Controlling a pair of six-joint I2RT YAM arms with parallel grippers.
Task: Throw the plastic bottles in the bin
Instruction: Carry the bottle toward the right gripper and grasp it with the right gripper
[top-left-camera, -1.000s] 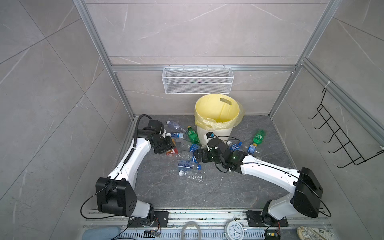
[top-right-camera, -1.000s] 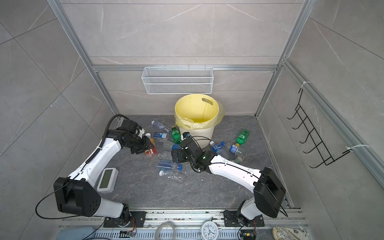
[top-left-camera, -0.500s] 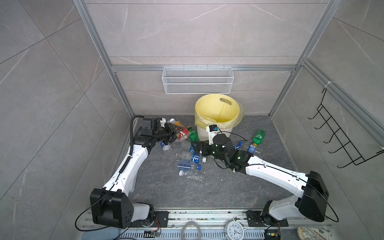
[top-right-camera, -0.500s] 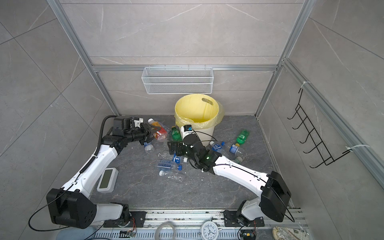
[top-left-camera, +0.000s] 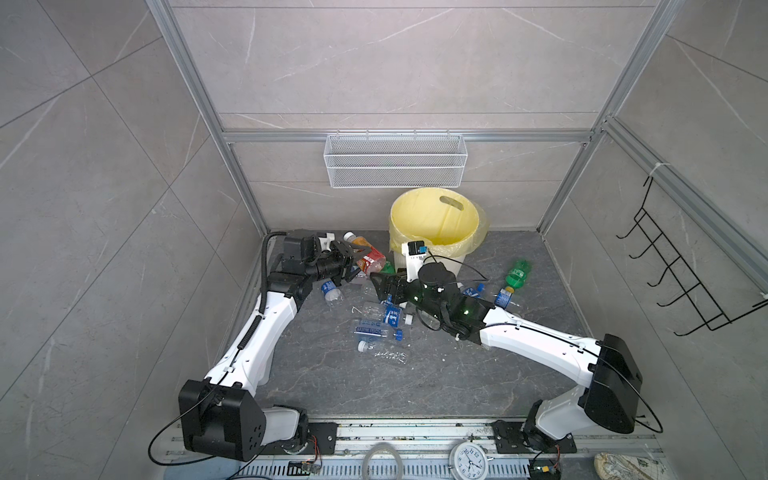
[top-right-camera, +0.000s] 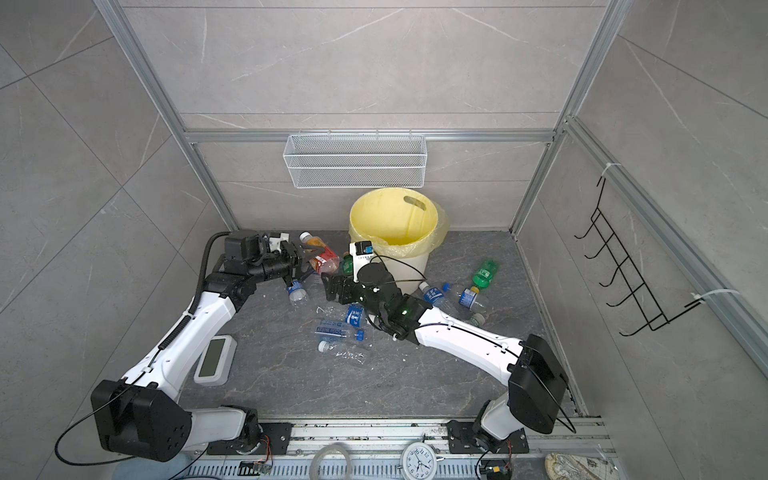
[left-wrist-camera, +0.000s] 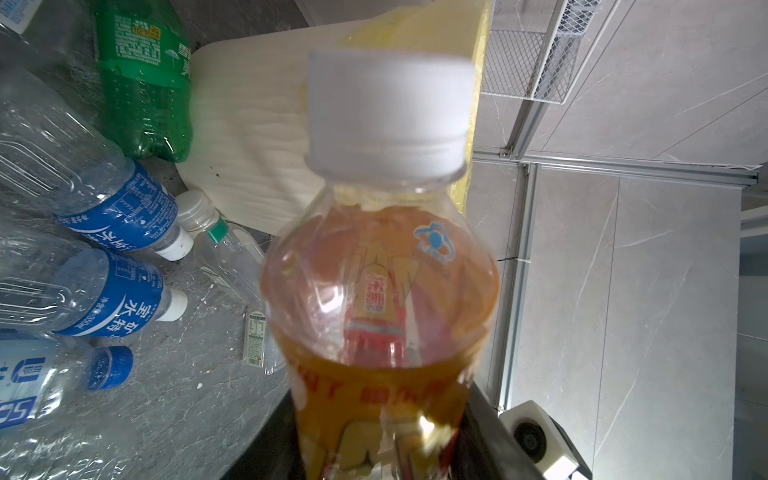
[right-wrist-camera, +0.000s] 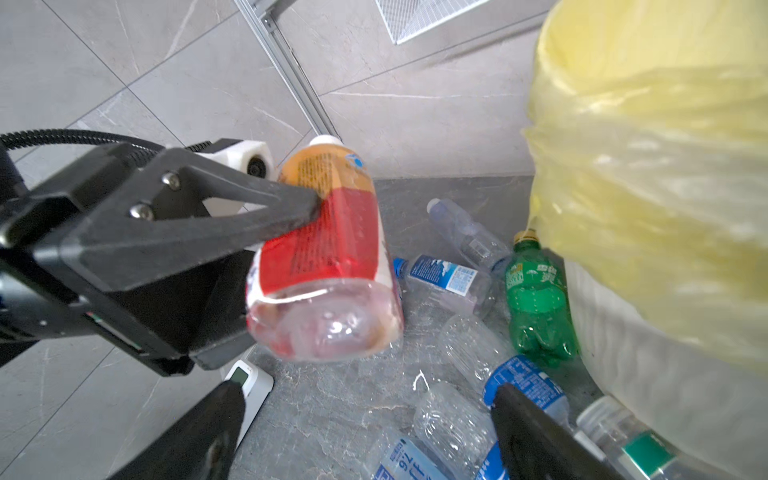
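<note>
I see the dark grey marbled worktop (top-left-camera: 436, 374) carrying the bin (top-left-camera: 432, 214), scattered plastic bottles (top-left-camera: 370, 330) beside it, and a white digital clock (top-right-camera: 212, 360).

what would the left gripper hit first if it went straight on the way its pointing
Probably the side wall of the bin: the left gripper, shut on the amber bottle, points at it. The green bottle beside it may come first; depth is unclear.
</note>
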